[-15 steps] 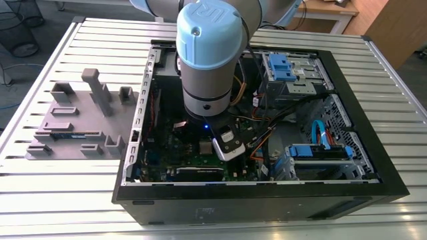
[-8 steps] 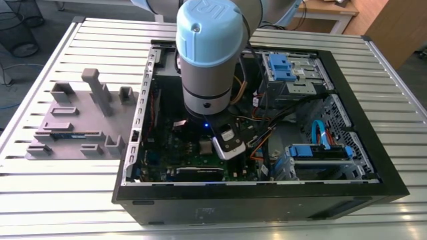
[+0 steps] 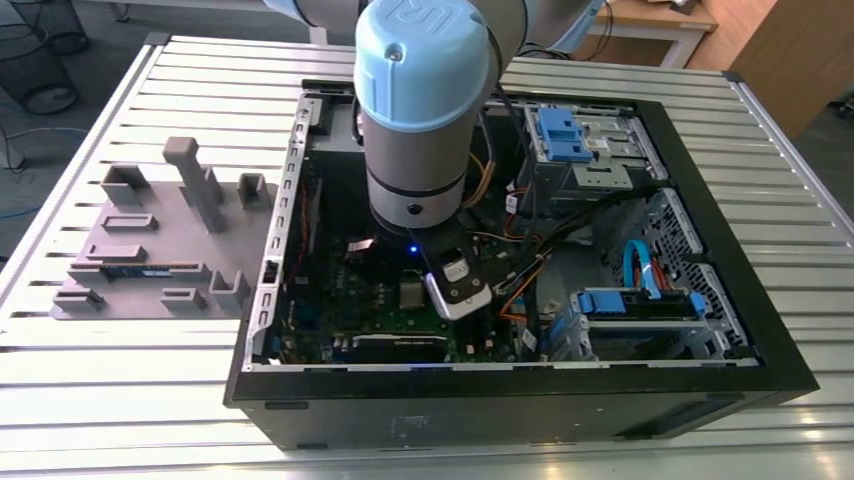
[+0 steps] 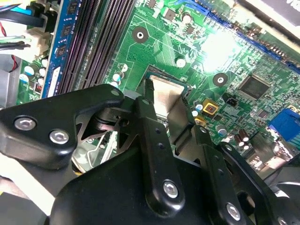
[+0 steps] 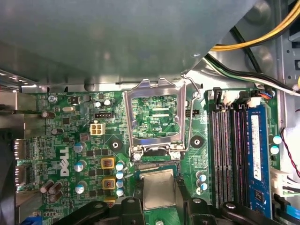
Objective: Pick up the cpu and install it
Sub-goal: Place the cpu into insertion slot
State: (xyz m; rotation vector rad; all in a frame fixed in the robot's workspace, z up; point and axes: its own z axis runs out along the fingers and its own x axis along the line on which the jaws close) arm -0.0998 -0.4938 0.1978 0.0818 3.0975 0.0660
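The cpu (image 5: pixel 158 188), a small square chip with a shiny silver top, lies flat at the motherboard's socket (image 5: pixel 155 167); it is also in the second wrist view (image 4: pixel 166 93). My gripper (image 5: pixel 159 202) is low over it, one black finger (image 4: pixel 149 110) on each side, and the fingers appear closed against its edges. The socket's metal frame (image 5: pixel 154 117) is flipped up and open beside it. In the exterior view the arm (image 3: pixel 416 120) reaches down into the open computer case (image 3: pixel 521 380).
Dark memory slots (image 5: pixel 224 150) and an installed blue memory stick (image 5: pixel 257 150) run beside the socket. Yellow and black cables (image 5: pixel 253 37) cross nearby. Drive cages with blue parts (image 3: pixel 574 135) fill the case's right side. A grey tray (image 3: pixel 147 250) stands at the exterior view's left.
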